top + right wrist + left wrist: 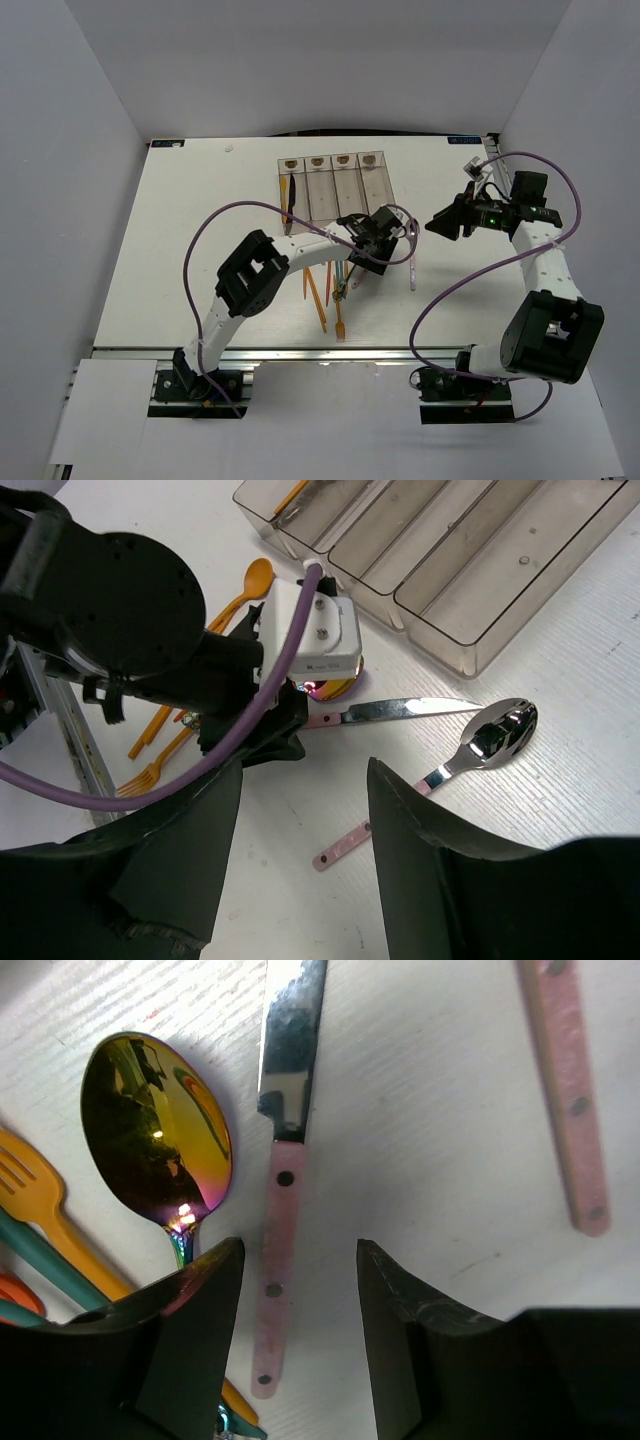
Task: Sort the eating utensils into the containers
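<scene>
A pink-handled knife (280, 1210) lies on the white table, its handle end between the fingers of my left gripper (300, 1340), which is open and touches nothing. Beside it lie a shiny gold spoon (155, 1130) and an orange fork (40, 1200). A pink-handled silver spoon (490, 740) lies to the right, its handle running under my right gripper (305, 870), which hangs open above the table. The containers (333, 185) stand in a row at the back. The leftmost holds an orange utensil (286, 192) and a black one. More utensils (335, 285) lie in a loose pile near the front.
The left arm's wrist and purple cable (200, 680) fill the left of the right wrist view, close to my right gripper. An orange spoon (250, 580) lies near the containers' front end (450, 630). White walls enclose the table on three sides.
</scene>
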`<state>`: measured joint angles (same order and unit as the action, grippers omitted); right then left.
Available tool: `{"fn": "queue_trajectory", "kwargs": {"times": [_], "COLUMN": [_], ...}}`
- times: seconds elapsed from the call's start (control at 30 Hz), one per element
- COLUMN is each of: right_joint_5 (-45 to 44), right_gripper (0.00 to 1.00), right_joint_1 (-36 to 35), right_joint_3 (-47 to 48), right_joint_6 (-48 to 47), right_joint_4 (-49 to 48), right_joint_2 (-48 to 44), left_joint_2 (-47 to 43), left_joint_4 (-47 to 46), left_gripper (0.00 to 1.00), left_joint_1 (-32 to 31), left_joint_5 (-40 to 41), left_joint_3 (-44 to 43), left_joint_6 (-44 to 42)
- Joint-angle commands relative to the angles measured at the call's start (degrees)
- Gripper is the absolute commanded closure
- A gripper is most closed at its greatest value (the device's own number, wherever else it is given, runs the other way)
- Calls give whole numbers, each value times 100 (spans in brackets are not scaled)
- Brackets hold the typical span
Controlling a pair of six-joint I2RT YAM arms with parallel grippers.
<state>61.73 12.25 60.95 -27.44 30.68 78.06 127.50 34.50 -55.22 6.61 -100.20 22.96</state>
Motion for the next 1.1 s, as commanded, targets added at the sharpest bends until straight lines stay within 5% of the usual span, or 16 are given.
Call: {"fn": "queue_trajectory", "kwargs": {"times": [0.0,0.23,0.4,0.63,1.07], "right_joint_5": [225,260,278,304,278], "right_gripper": [40,40,40,40,41], "right_joint_1": [32,32,32,32,32], "right_joint_3": [-30,-162,-171,-153,-83], "right_joint_6": [37,46,63,72,37], "right_joint_4": [-62,-44,-44,-27,-18], "right_joint_2": [7,7,25,51,78], "left_joint_2": [46,126,231,-198,-1955], "left_joint_4": [233,250,250,224,-312], "left_gripper": [40,42,68,89,100], "left_joint_1": [-33,-76,-68,-85,213], "left_joint_5": [218,270,156,-71,-652], "left_joint_3": [-149,-78,-17,45,360], "left_joint_6": [-134,-125,-117,-11,437]}}
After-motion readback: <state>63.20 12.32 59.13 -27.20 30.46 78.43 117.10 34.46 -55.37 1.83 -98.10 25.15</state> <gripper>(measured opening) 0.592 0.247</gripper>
